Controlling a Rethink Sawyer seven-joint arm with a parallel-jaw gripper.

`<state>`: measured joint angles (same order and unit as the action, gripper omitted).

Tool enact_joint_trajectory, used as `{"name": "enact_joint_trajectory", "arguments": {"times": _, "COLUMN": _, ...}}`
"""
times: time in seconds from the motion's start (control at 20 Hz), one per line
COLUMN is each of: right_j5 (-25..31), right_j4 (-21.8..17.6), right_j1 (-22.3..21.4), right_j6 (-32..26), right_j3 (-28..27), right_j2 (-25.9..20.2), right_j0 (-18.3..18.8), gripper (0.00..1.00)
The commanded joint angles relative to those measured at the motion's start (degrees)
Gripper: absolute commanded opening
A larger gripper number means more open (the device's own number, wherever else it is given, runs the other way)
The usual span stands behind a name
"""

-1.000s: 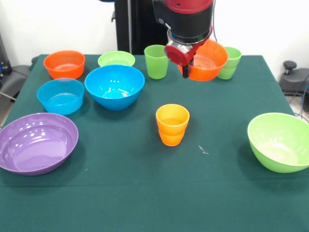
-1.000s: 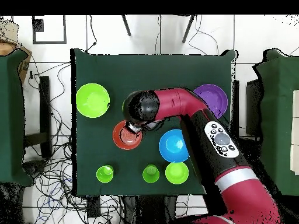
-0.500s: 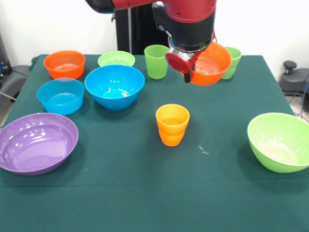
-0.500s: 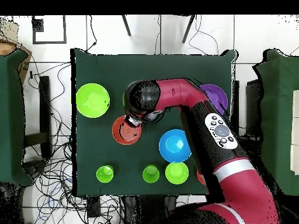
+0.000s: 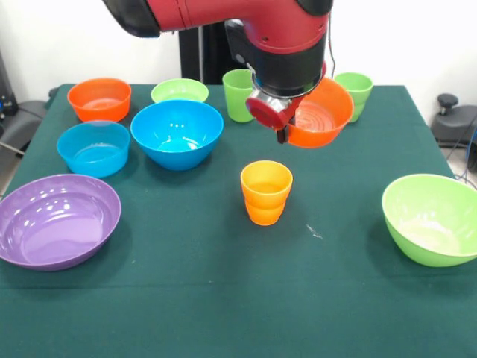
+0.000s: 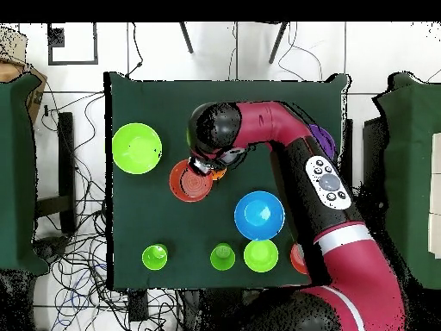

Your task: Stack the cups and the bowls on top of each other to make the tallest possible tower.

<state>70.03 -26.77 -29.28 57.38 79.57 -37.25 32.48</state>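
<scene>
Orange bowl (image 5: 319,113) hangs clear of the bench (image 5: 223,298), tilted, rim gripped by the tool (image 5: 282,128), which is clamped on its near-left edge. In front view the bowl sits above and right of the single orange cup, upright on the green cloth, mid-bench. No tower. In overhead view the held bowl (image 6: 189,181) shows just below the arm's black wrist, the tool (image 6: 207,169) at its rim, w/ the big lime bowl (image 6: 136,147) to its left.

Back row, front view: green cup (image 5: 239,94) partly behind the arm, second green cup (image 5: 355,91) just behind the held bowl's right side, small lime bowl (image 5: 179,91) and small orange bowl (image 5: 99,98) further left. Big blue bowl (image 5: 177,133) sits in front of the small lime one; light blue bowl (image 5: 93,148) just beside it on the left, looks touching or nearly. Purple bowl (image 5: 57,220) at near-left corner. Large lime bowl (image 5: 432,218) at right edge, well apart from the rest.

Red arm (image 5: 223,15) comes in from upper left across the top of the front view.
</scene>
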Motion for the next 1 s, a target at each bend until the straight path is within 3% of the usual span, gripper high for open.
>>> {"name": "enact_joint_trajectory", "arguments": {"times": 0.05, "right_j5": 3.67, "right_j4": -4.49, "right_j1": 1.32, "right_j6": -17.78, "right_j3": -4.38, "right_j2": -3.27, "right_j0": 0.36, "gripper": 0.00}}
{"name": "enact_joint_trajectory", "arguments": {"times": 0.5, "right_j5": 7.70, "right_j4": -4.18, "right_j1": 0.44, "right_j6": -17.63, "right_j3": -8.40, "right_j2": -4.84, "right_j0": 0.35, "gripper": 0.00}}
{"name": "enact_joint_trajectory", "arguments": {"times": 0.8, "right_j5": 10.64, "right_j4": -4.68, "right_j1": -2.73, "right_j6": -20.20, "right_j3": -7.64, "right_j2": -5.99, "right_j0": 1.40, "gripper": 0.00}}
{"name": "enact_joint_trajectory", "arguments": {"times": 1.0, "right_j5": 10.81, "right_j4": -5.39, "right_j1": -1.45, "right_j6": -21.04, "right_j3": -9.18, "right_j2": -6.35, "right_j0": 1.90, "gripper": 0.00}}
